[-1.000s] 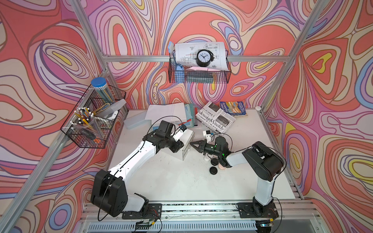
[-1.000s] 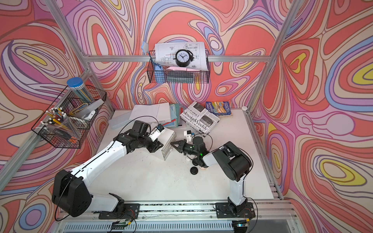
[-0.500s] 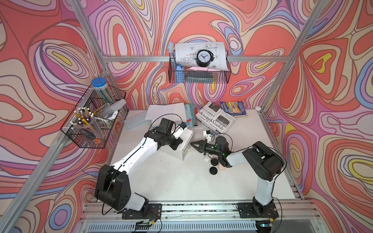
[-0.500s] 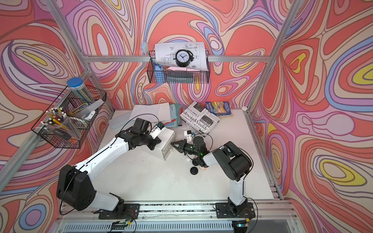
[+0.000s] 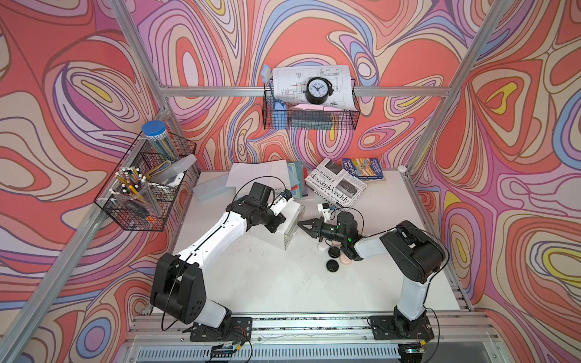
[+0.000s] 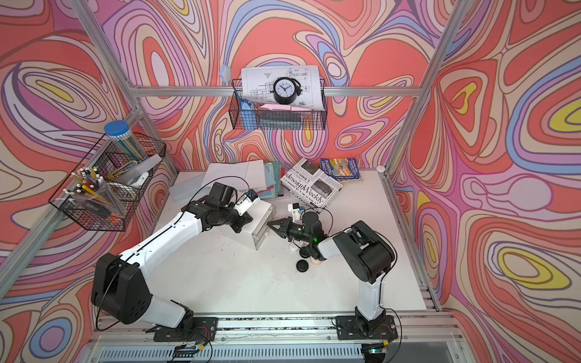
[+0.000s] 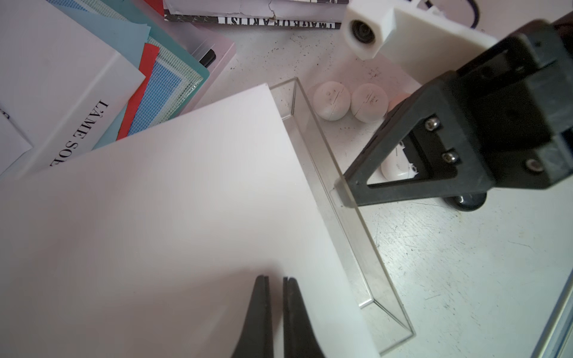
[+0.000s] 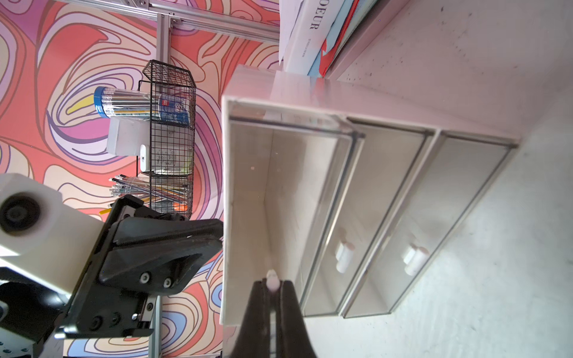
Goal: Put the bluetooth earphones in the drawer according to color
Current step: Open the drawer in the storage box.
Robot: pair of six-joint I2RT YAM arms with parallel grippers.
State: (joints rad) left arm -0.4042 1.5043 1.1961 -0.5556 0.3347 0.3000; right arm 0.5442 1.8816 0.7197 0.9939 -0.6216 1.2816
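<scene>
Right wrist view: clamped shut on knob [image 8: 272,276] of top drawer [image 8: 279,186] with right gripper [image 8: 272,288], pull-out lying rightward toward that arm, cabinet [image 7: 155,217] top braced by closed, empty left gripper [image 7: 276,280]

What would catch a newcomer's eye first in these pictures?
Loud swirling red, pink and purple walls around the white table hit first. Mid-table, both arms meet at the small white drawer cabinet: the right gripper has its fingers shut on the knob of the top drawer, which is partly out, while the left gripper hangs shut above the cabinet's top. Black, white and beige-pink earphone cases cluster beside the right arm.
</scene>
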